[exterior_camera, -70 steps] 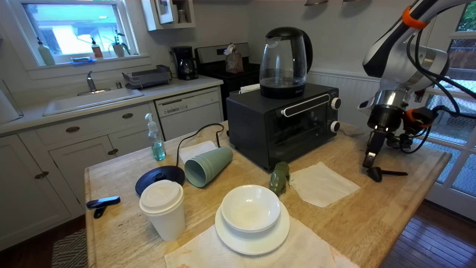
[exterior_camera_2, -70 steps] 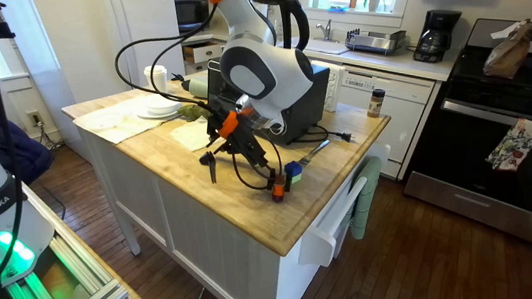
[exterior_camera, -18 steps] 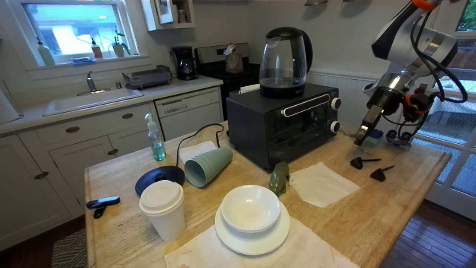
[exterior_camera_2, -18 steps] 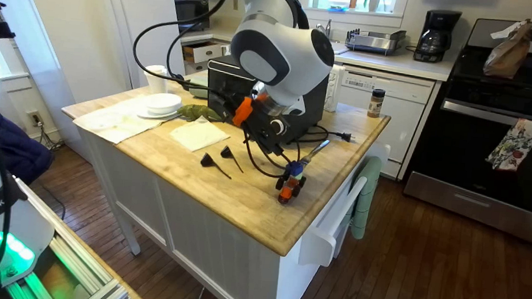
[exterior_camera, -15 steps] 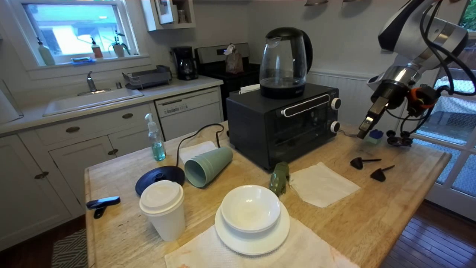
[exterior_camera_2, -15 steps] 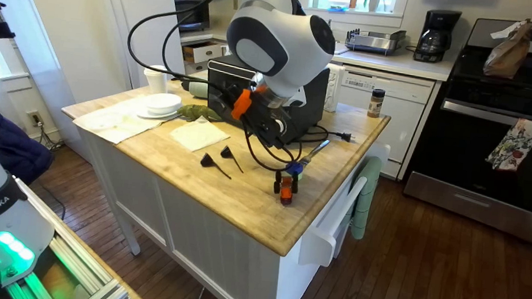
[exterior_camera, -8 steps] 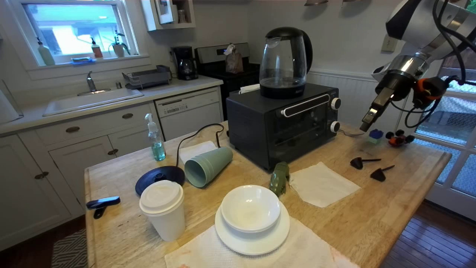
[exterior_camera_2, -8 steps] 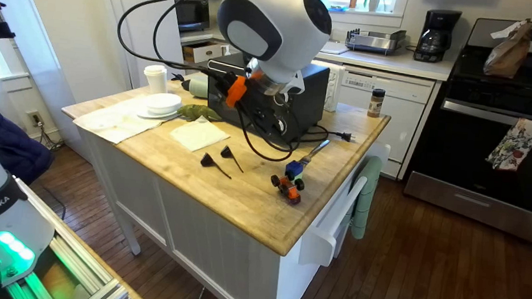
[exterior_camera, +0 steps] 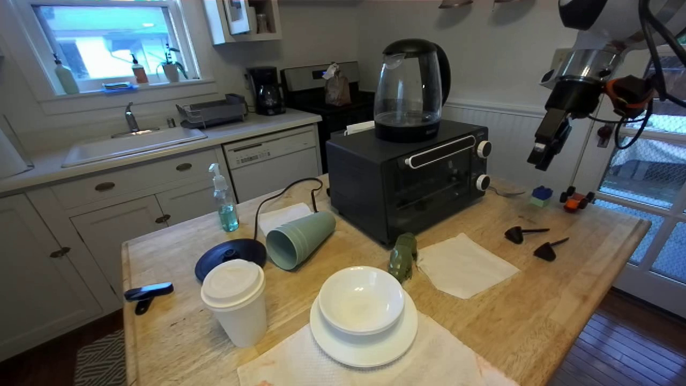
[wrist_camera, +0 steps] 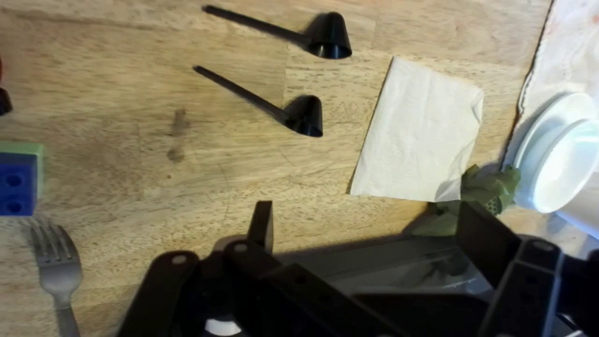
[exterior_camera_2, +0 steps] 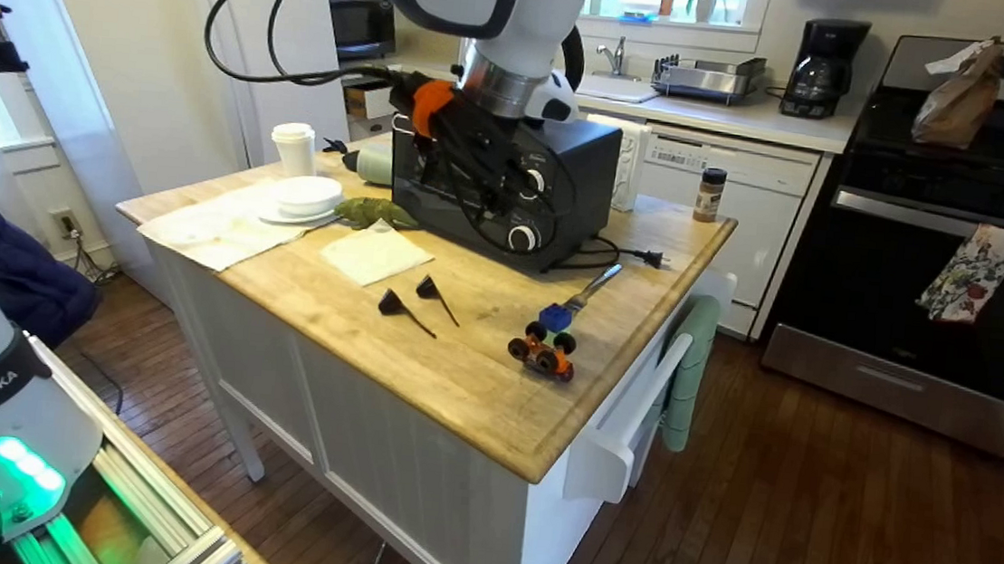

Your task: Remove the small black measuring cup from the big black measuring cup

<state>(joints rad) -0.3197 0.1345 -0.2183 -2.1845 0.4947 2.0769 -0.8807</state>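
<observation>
Two black measuring cups lie apart on the wooden table, on their sides, handles roughly parallel. The small black measuring cup (wrist_camera: 308, 114) (exterior_camera: 514, 235) (exterior_camera_2: 427, 287) is the one closer to the oven. Farther from the oven, the big black measuring cup (wrist_camera: 331, 35) (exterior_camera: 544, 252) (exterior_camera_2: 390, 301) looks a little larger in the wrist view. Nothing sits in either bowl as far as I can see. My gripper (wrist_camera: 367, 215) (exterior_camera: 542, 158) hangs well above the table, off to the oven side of both cups. Its fingers (wrist_camera: 263, 222) are spread wide, with nothing between them.
Beside the cups are a blue-green block (exterior_camera_2: 555, 318), an orange toy car (exterior_camera_2: 543, 356) and a fork (wrist_camera: 58, 271). A black oven (exterior_camera: 407, 177) carries a glass kettle (exterior_camera: 410, 91). A napkin (wrist_camera: 419, 135), green toy (exterior_camera: 403, 257) and white bowl (exterior_camera: 362, 300) lie beyond.
Several seconds ago the gripper was down at a black cup; now both cups lie separate. Over the last second the gripper has risen away, and the toy car has shifted and turned.
</observation>
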